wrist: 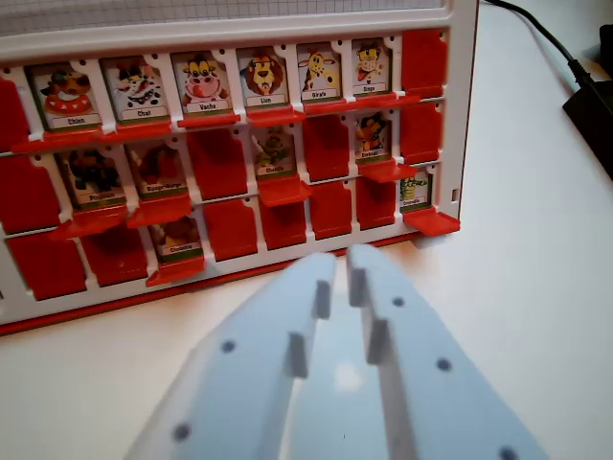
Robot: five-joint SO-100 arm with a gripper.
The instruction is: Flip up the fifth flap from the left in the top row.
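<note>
Here, in the wrist view, you see a red-and-white game board (230, 153) standing on a white worktop (536, 316), and everything else can be placed from that board. In its top row, six flaps are open with animal cards showing; counting from the wrist view's left, the fifth is the giraffe card (320, 73), sitting between the lion card (265, 77) and the last picture card nearer the board's right edge. Beyond that sixth card, the top row's end flap (424, 59) shows a plain red face with no picture. The middle row below mixes plain red flaps with a few open ones, and the bottom row is mostly red, with one open card low on the board's left part and another at its right corner. Your tool (342, 280) hangs in front of the board's lower edge, just below the bottom row and not touching any flap; its two pale blue fingers (321, 287) stand close side by side with a narrow gap between them, holding nothing. To the right of the board, a black cable (536, 34) runs across the worktop.
</note>
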